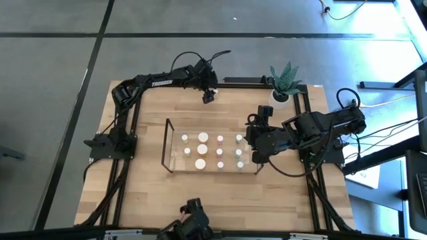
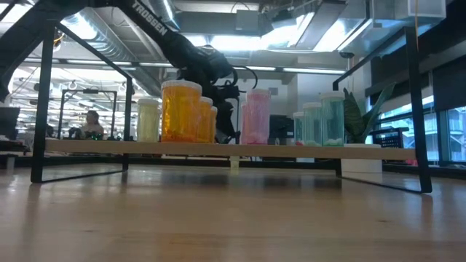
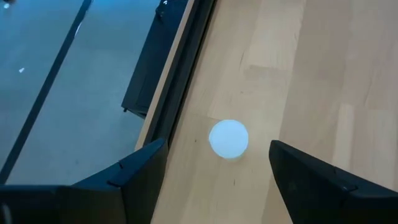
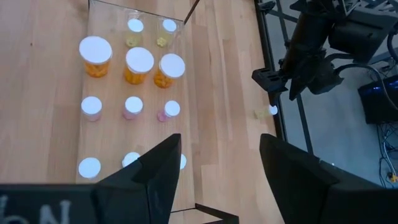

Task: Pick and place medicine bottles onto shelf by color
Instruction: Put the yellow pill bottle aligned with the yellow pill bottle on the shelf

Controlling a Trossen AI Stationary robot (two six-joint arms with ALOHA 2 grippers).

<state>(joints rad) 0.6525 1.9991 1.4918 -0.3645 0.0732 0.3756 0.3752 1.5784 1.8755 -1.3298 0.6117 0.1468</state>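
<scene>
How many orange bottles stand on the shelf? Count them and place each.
3, side by side in one row on the clear rectangular shelf: first orange white-capped bottle, middle one, last one. None seems hidden.

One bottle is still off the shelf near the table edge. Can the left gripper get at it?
Probably yes: the left gripper hangs open right above the bottle, with bare table around it.

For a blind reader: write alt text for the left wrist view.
The left hand, fingers open, hovers over a white-capped bottle standing alone on the wooden table near its black frame edge. Grey floor lies beyond the edge.
</scene>
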